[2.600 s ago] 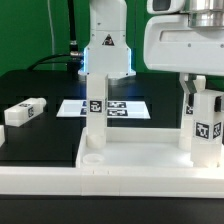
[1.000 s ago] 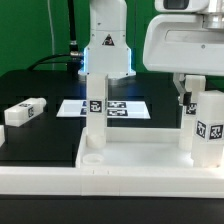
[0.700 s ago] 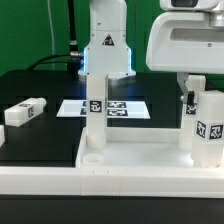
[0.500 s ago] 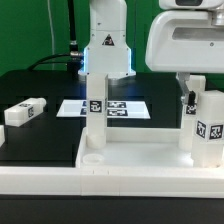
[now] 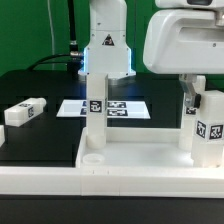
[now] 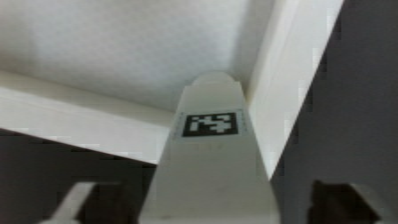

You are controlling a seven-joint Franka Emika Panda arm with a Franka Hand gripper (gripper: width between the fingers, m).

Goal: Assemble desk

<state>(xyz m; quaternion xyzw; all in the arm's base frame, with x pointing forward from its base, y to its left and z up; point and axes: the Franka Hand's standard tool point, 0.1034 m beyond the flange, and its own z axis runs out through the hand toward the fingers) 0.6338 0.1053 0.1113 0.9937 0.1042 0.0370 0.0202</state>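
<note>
Gripper straddles upright leg at tabletop corner on exterior view's right; leg's long axis vertical, running straight down from hand into corner. Wrist view: leg between two fingers; whether pads clamp it, cannot tell. Second leg upright at tabletop's far corner. Third leg lies flat, well apart from tabletop. Judgement: next move likely turns leg about that vertical axis.

No words, brands or numbers can be read anywhere. The only signs are black-and-white square tags: one on the upright leg at the tabletop's far corner, two on the upright leg at the exterior view's right, one on the loose leg lying at the left, and several on the marker board behind.
</note>
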